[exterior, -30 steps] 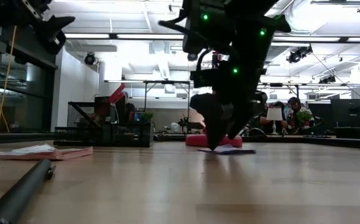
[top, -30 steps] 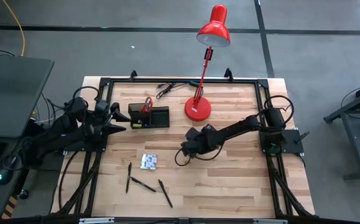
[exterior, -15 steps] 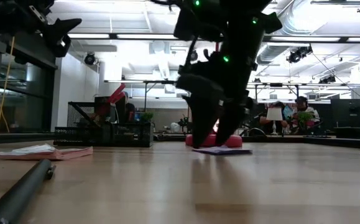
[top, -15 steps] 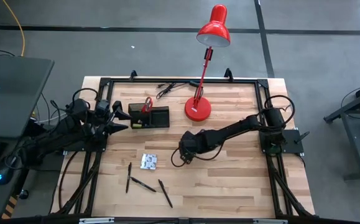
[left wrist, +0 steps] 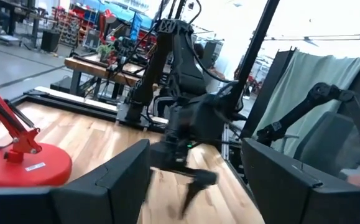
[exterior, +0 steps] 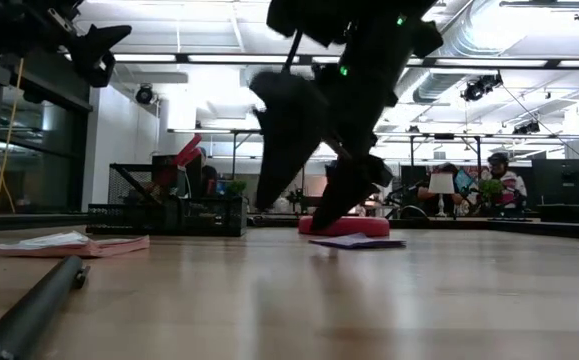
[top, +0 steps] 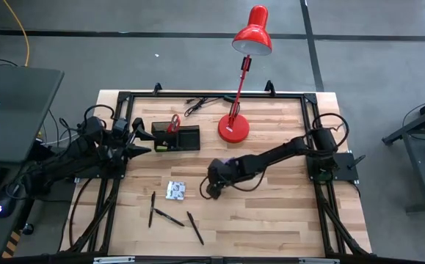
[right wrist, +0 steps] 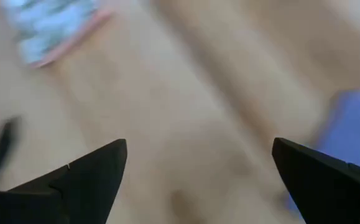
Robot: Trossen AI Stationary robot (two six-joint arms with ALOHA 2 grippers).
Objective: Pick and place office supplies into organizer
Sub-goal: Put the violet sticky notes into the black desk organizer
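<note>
My right gripper [top: 211, 189] hangs open over bare wood in the middle of the table. It stands between the purple pad [exterior: 354, 241], which lies flat just behind it toward the right, and the white-grey packet [top: 175, 191] to its left. The right wrist view shows the pad [right wrist: 354, 130] and the packet [right wrist: 55, 25] beyond the fingers. Three black pens [top: 169, 218] lie near the table's near edge. The red-handled scissors [top: 173, 123] stand in the black organizer [top: 177, 139]. My left gripper [top: 137, 143] waits open, raised, left of the organizer.
The red lamp's round base [top: 233, 130] stands right of the organizer, its arm and shade reaching toward the far edge. A black cable [top: 194, 106] lies near the far edge. A black frame borders the table. One pen [exterior: 29, 310] lies close to the low camera.
My right gripper has opened and risen off the purple pad. It has then swung toward the table's left and near edge, toward the packet. The pad has stayed flat on the table.
</note>
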